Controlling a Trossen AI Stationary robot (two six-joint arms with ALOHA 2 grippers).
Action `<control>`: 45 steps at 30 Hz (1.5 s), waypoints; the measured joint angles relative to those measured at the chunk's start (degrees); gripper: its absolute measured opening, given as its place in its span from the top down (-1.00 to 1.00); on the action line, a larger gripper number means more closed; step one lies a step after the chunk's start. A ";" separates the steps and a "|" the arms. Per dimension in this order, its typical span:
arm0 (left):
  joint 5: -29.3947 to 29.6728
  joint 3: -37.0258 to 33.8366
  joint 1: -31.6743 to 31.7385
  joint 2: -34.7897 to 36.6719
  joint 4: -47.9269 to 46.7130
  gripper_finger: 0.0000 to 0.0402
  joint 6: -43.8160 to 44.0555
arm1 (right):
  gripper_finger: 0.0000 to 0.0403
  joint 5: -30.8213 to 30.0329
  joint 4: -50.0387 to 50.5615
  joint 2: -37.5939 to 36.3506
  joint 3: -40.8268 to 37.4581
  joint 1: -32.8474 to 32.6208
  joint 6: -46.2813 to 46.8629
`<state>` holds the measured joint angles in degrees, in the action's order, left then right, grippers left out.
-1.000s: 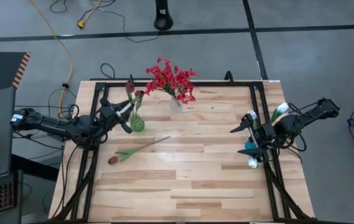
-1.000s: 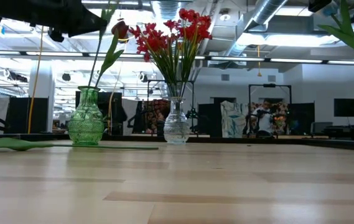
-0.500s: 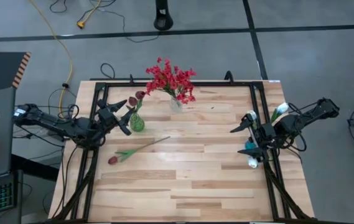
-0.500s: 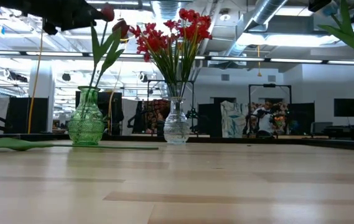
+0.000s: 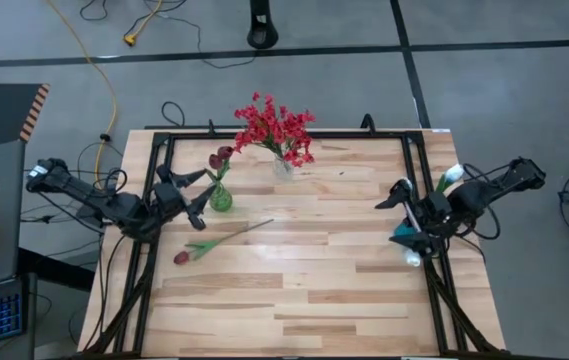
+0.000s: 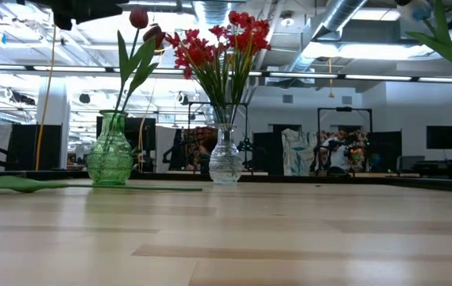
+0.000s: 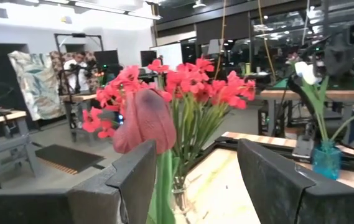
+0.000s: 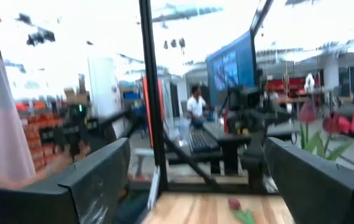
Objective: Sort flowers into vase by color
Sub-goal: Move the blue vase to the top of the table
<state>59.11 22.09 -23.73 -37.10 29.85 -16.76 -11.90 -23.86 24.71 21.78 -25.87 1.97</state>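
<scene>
Two maroon tulips (image 5: 220, 157) stand with their stems in the green vase (image 5: 221, 198) at the table's far left, their buds (image 6: 138, 17) high above it. My left gripper (image 5: 199, 200) is open just left of that vase, and a bud (image 7: 144, 121) shows past its fingers. The red sprays (image 5: 274, 128) stand in a clear vase (image 5: 282, 166). One more maroon tulip (image 5: 214, 243) lies flat on the wood. My right gripper (image 5: 394, 218) is open at the right edge, beside white tulips (image 5: 451, 175) in a blue vase (image 7: 326, 158).
A black frame rail (image 5: 419, 200) runs along the table's left, far and right sides. The wood in the middle and near half of the table (image 5: 304, 300) is bare. Beyond the table is a workshop room with a person (image 8: 195, 102) far off.
My left gripper has let go of a maroon tulip above the green vase and drawn back toward the table's left and near side, rising a little. That tulip now stands in the green vase beside the other one, its bud higher.
</scene>
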 joint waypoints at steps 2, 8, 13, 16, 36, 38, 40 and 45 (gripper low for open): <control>-0.05 0.00 -0.44 0.00 -0.01 -0.06 0.00 | -0.97 0.00 -2.64 0.00 0.00 0.00 0.01; -1.05 0.00 -1.20 0.00 -0.02 -0.06 0.50 | -0.97 0.02 -9.83 0.01 0.00 0.00 0.07; -5.19 0.00 -1.22 -0.02 -0.17 -0.06 1.45 | -0.97 0.02 -12.56 0.02 0.88 0.00 0.16; -6.33 0.00 -1.22 -0.02 -0.84 -0.06 1.65 | -0.97 0.84 -10.13 0.07 3.28 0.02 0.15; -7.85 -0.02 -1.22 -6.97 -3.50 -0.06 8.75 | -0.97 2.62 -3.06 9.92 18.99 0.02 -0.45; -8.26 -0.02 -1.22 -7.83 -3.40 -0.06 9.35 | -0.97 2.80 -2.73 10.57 20.26 0.02 -0.45; -8.84 -0.02 -1.22 -8.72 -3.43 -0.06 9.68 | -0.97 2.84 0.28 10.67 21.81 0.02 -0.45; -9.34 -0.02 -1.22 -10.47 -3.41 -0.06 11.25 | -0.97 2.83 11.33 10.95 26.66 -0.13 0.18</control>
<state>49.77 22.06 -24.95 -47.57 26.44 -5.51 -9.07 -12.53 35.65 48.44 -26.00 2.15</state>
